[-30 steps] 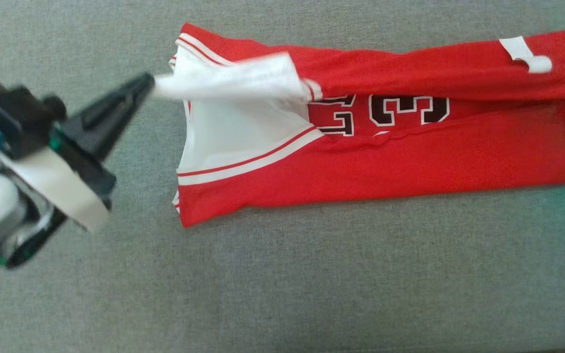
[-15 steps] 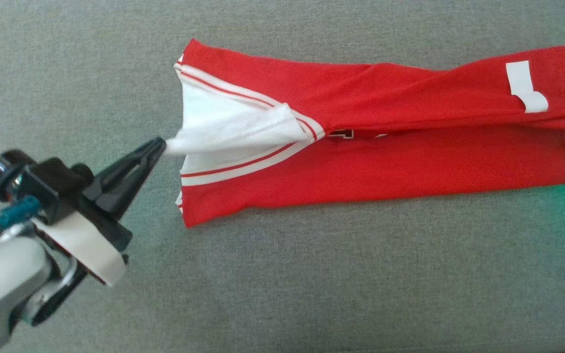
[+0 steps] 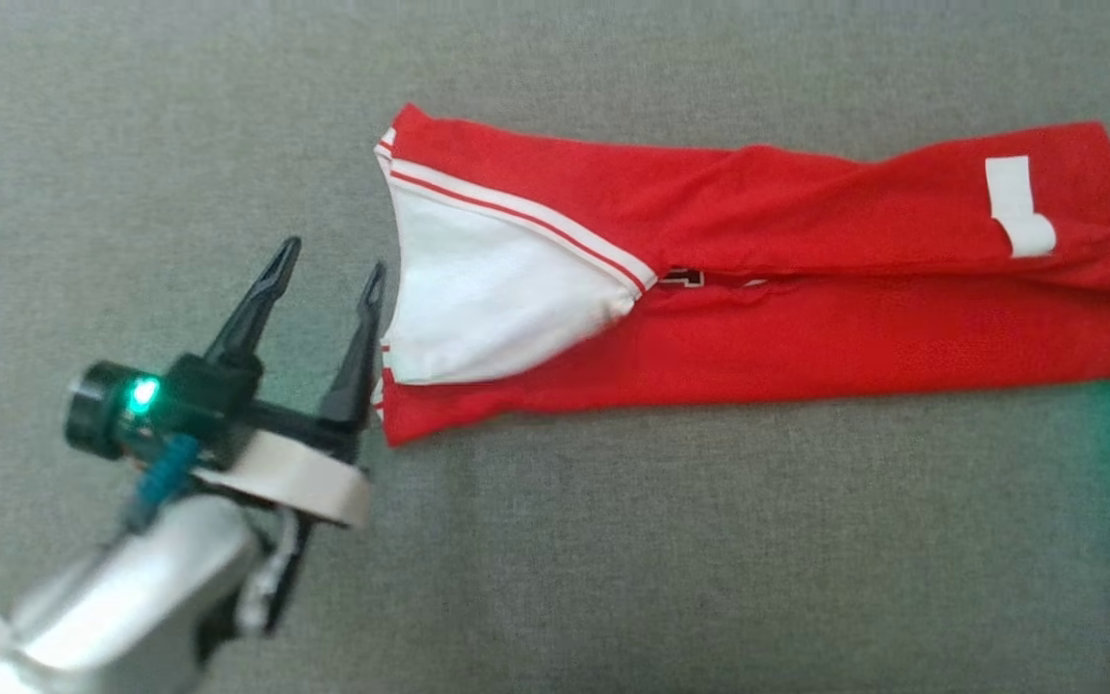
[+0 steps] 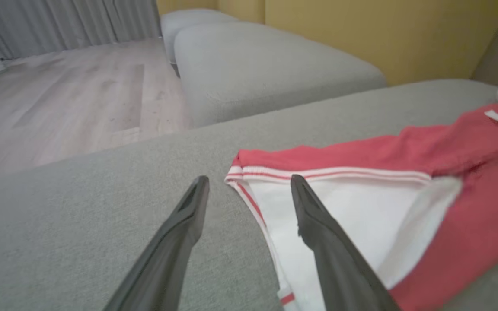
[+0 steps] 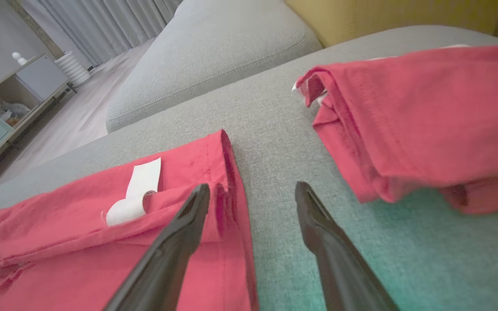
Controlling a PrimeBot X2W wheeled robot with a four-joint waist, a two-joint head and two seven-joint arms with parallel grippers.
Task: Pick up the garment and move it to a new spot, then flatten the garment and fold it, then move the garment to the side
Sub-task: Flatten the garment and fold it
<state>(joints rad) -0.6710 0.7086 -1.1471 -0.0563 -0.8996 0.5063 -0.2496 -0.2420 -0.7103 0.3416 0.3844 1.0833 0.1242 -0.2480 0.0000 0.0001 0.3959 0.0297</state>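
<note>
- The grey sofa (image 3: pixel 613 540) was the biggest thing. Its cloth looked rough and woven, and its top was flat and soft.
- The garment (image 3: pixel 806 318) lay on the sofa, a bit to the far side. It was a red sports top, thin and smooth, folded into a long strip. Its long way ran from left to right.
- Another red folded cloth (image 5: pixel 426 116) sat on the sofa to the right, apart from the garment.
- The white inside (image 3: pixel 488 299) showed at the garment's left end. It was shaped like a triangle, with red and white stripes (image 3: pixel 516 207) along its far edge.
- The left fingers (image 3: pixel 367 313) were apart and held nothing. They sat just beside the garment's left end, so the garment lay to their right. I could not tell if one finger touched the white edge.
- The right fingers (image 5: pixel 184 229) were apart too and held nothing. They sat at the garment's right end, with one finger over the hem.
- Each arm was nearer its own end. I think the next fold needs one end brought over the other.
- A small white tag (image 3: pixel 1013 207), curled at its tip, sat near the right end.
</note>
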